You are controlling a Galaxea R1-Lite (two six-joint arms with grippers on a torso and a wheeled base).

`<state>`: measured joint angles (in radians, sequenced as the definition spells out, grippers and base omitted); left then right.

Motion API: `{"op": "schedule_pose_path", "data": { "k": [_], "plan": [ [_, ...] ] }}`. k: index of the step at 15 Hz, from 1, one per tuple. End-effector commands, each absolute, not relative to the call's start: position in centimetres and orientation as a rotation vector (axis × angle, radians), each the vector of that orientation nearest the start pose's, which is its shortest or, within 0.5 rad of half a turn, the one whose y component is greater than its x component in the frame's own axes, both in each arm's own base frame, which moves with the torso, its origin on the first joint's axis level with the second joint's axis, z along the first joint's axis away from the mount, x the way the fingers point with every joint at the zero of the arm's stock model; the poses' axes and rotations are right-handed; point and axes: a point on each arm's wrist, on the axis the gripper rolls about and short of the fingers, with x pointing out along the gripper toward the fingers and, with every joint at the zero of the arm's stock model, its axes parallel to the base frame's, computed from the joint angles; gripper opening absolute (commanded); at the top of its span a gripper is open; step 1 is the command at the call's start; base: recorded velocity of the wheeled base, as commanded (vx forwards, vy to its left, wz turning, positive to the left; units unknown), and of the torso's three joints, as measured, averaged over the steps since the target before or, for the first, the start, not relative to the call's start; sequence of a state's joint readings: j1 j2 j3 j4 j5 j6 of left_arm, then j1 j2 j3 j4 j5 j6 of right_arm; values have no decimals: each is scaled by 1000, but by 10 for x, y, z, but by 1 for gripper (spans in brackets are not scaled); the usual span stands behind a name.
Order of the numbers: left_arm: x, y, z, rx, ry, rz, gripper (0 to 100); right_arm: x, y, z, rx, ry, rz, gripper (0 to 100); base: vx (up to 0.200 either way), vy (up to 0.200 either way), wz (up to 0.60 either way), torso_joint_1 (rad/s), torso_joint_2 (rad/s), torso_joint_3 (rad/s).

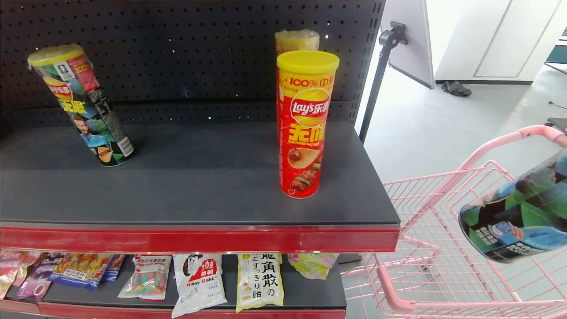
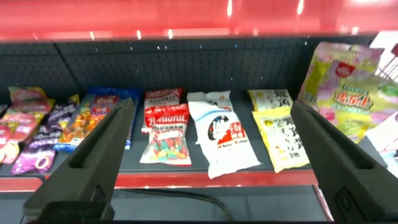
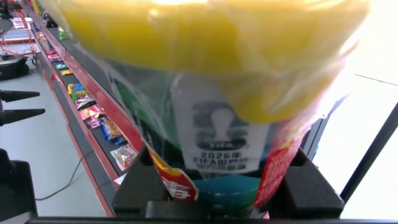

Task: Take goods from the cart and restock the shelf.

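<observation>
Fingers (image 2: 93,155) of the left gripper (image 2: 211,165) stand spread wide with nothing between them. Snack bags (image 2: 217,134) lie in a row beyond them on the lower shelf (image 2: 186,180).

On the right wrist view, the right gripper (image 3: 227,190) has its fingers (image 3: 140,190) clamped on both sides of the held can (image 3: 217,124), whose yellow lid points at the camera.

From the head, the red can (image 1: 305,124) stands upright on the shelf (image 1: 199,177), near its front edge. A rear can (image 1: 297,40) stands just behind the red can. A tilted can (image 1: 82,104) is well apart to the red can's left, its top slanting to the left. The held can is well to the red can's right and lower, slanted with its lid end up in the air above the cart (image 1: 533,129).
</observation>
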<state>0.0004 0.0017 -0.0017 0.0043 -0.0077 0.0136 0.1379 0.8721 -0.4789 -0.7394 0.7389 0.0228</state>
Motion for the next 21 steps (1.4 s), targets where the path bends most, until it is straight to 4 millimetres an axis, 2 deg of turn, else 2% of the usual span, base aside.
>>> {"op": "schedule_pose_path", "data": {
  "k": [1,12,13,17,18,21],
  "plan": [
    [-23,0,75,14,6,-8,100,86,27,265,-84,-329,872,0,0,0,0,232,-574,-349],
    [-23,0,75,12,5,-8,100,83,27,258,-71,-311,873,0,0,0,0,199,-462,-268],
    [-23,0,75,14,5,-6,100,80,26,253,-58,-301,878,0,0,0,0,159,-354,-203],
    [-23,0,75,14,5,-6,100,63,27,205,-21,-177,988,0,0,0,0,38,-93,-45],
    [-23,0,75,14,5,-6,100,62,26,199,-16,-161,991,0,0,0,0,0,0,0],
    [-23,0,75,14,5,-8,100,63,28,199,-15,-156,1005,0,0,0,0,0,0,0]
  ]
}}
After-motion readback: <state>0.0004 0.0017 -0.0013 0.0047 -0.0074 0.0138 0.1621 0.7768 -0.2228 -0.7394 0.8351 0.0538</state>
